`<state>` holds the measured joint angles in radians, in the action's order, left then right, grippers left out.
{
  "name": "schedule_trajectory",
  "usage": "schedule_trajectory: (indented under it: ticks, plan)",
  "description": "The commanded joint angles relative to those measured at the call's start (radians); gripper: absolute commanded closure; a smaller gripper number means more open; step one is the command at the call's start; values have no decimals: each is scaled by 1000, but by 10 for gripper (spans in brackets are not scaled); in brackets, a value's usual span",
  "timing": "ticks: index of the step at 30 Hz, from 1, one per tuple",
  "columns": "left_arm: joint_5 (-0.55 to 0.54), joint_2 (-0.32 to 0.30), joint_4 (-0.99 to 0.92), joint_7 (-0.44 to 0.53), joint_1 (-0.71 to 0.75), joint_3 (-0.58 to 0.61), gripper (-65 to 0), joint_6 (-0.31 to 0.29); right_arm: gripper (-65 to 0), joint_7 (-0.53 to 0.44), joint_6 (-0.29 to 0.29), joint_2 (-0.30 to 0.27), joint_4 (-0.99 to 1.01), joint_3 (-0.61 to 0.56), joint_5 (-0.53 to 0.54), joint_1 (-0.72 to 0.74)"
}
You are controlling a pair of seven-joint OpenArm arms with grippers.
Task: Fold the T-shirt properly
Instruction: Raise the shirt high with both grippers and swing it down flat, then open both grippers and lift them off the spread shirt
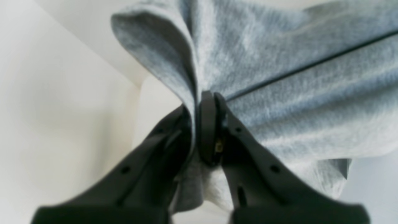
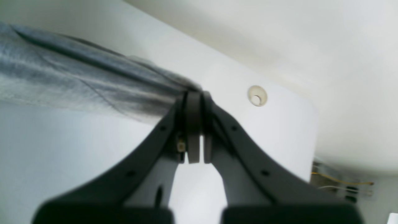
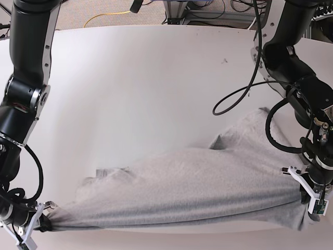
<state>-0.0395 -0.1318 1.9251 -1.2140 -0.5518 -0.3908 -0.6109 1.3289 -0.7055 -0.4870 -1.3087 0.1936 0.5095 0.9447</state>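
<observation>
White table (image 3: 156,94) bears one T-shirt (image 3: 208,187) (both tools, left tool (image 1: 206,124) and right tool (image 2: 196,124), grasping it).

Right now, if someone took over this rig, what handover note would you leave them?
Left pincer: shut on the T-shirt, pinching a bunched edge.
Right pincer: shut on the T-shirt's opposite end.
The T-shirt is stretched between both arms along the near edge of the white table, rumpled, one part trailing back toward the left arm.
Done: both ends gripped.
Left: no neat fold shows yet; lay it flat, then fold.
</observation>
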Motion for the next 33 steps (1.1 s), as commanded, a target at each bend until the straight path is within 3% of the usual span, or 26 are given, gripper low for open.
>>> schedule_trajectory:
  ticks: [1, 6, 9, 15, 19, 26, 33]
  plan:
    - [20, -16, 32, 16, 9, -3, -6, -33, 0, -18, 7, -31, -50, 48, -2, -16]
    - [22, -16, 32, 13, 121, -7, -6, -87, 0, -2, 7, -31, -102, 109, 2, -154]
    - [22, -19, 38, -2, 194, -7, -6, -87, 0, -2, 7, -29, -159, 143, 5, -266]
    - [22, -13, 52, -65, 373, -9, -4, -87, 0, -2, 7, -28, -260, 214, 125, -513]
    - [20, 28, 53, -66, 491, -18, -4, -87, 0, -2, 7, -20, -299, 266, 154, -660]
    - [22, 77, 52, -65, 614, -35, -4, -87, 0, -2, 7, 60, -366, 326, 223, -864]
    - [28, 79, 50, -62, 688, -36, -4, -87, -5, -7, 7, 136, -444, 327, 260, -972]
